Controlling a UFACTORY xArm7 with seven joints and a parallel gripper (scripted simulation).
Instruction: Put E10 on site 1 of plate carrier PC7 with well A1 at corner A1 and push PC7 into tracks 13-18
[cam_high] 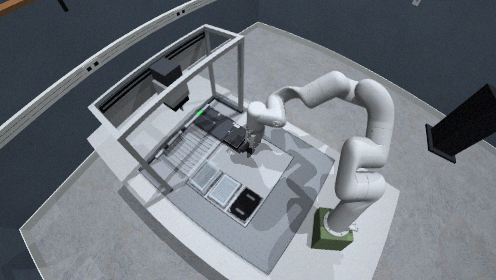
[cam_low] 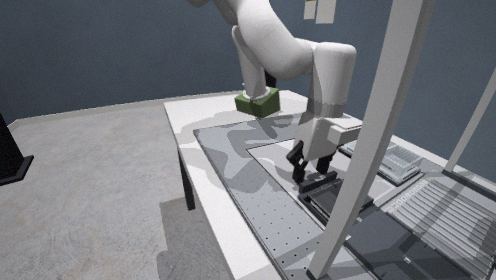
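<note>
The plate carrier PC7 lies in the rails at the right-hand tracks, its long axis running from about ten o'clock to four o'clock in the top view; the far end reaches in under the instrument frame and the handle end points back toward the apron; a green lamp glows just beyond its far end, at roughly ten o'clock from the carrier's middle. Site 1 beside the handle carries a dark plate that I take to be E10, though I cannot read its corner marking from here. The gripper hangs at the handle, fingers spread wide and pointing down, both on the apron side of the bar; nothing is pinched between them; whether a finger touches the bar I cannot tell. So the carrier stretches away from the gripper toward ten o'clock, and any clearing move, I judge, would go straight up or back toward four o'clock along that same axis, so as not to drag the handle. In the nest row, from the apron's seven o'clock side, two pale items and one dark nest show.
</note>
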